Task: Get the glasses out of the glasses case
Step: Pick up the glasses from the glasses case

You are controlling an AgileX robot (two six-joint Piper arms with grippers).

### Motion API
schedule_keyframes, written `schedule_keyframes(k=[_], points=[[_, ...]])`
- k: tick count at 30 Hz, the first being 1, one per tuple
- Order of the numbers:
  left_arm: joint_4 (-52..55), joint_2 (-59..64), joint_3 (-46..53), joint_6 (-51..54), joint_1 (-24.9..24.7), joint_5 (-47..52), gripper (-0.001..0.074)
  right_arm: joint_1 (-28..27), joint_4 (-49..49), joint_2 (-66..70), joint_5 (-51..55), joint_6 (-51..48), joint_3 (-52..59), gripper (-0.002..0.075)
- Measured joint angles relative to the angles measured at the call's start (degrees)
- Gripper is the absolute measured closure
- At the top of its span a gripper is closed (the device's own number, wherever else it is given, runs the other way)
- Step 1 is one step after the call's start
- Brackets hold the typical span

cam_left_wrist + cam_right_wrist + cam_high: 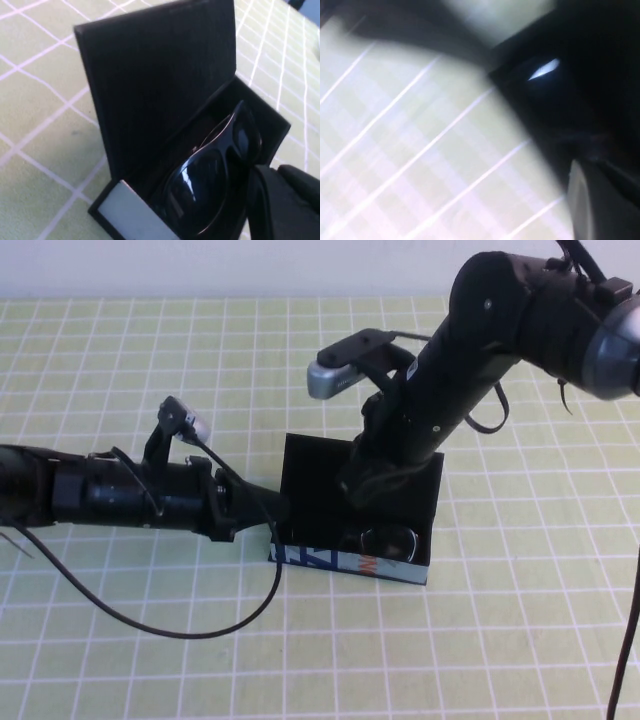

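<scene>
Two arms meet at the glasses case (400,495), a black box that sits open in the middle of the table (120,660) with its lid (155,80) standing up. The case looks stiff and light, so it may slide if pushed. Inside it lie the glasses (210,185), black and shiny. They look light, hard and slippery, and the dark lenses could scratch, so the thick frame or the bridge between the lenses looks like the best place to hold. The right gripper (372,488) is above the case with its jaws shut tight, but I cannot tell if they hold anything. The left gripper (278,508) is at the left end of the case; its jaws are shut on nothing. The high view shows both arms. The left wrist view shows the glasses up close inside the case. The right wrist view is mostly dark blur.
</scene>
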Motion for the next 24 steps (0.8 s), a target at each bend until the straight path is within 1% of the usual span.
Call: schedule_keyframes(k=[2,3,5,7,11,16,18,21,24], points=[[0.0,-0.5,0.0,-2.2,0.0,-0.1,0.0739,0.1,3.2,0.0,4.5,-8.3,0.0,0.0743],[-0.2,-0.6,0.0,-3.1,0.0,-0.2,0.0739,0.4,3.7,0.0,5.3,-10.8,0.0,0.0741],[-0.7,-0.6,0.0,-5.0,0.3,-0.8,0.0739,1.2,3.5,0.0,6.1,-14.7,0.0,0.0729],[-1.3,-0.6,0.0,-6.7,1.0,-2.3,0.0739,2.4,2.6,0.0,6.5,-16.5,0.0,0.0704],[-1.9,-0.6,0.0,-9.3,2.6,-5.6,0.0739,5.0,1.1,0.3,6.6,-16.6,0.0,0.0635],[-1.9,-0.6,0.0,-10.2,4.5,-6.4,0.0739,9.3,-3.7,-2.1,6.6,-12.8,3.5,0.0622],[-1.9,-0.6,0.0,-10.3,4.8,-6.4,0.0739,9.9,-4.8,-4.3,6.7,-12.6,6.3,0.0621],[-1.9,-0.6,0.0,-10.3,4.9,-6.4,0.0739,9.9,-6.6,-7.2,2.3,-14.1,9.2,0.0619],[-1.9,-0.6,0.0,-10.4,4.9,-6.4,0.0739,9.9,-10.1,-7.0,-3.3,-16.2,9.8,0.0608]])
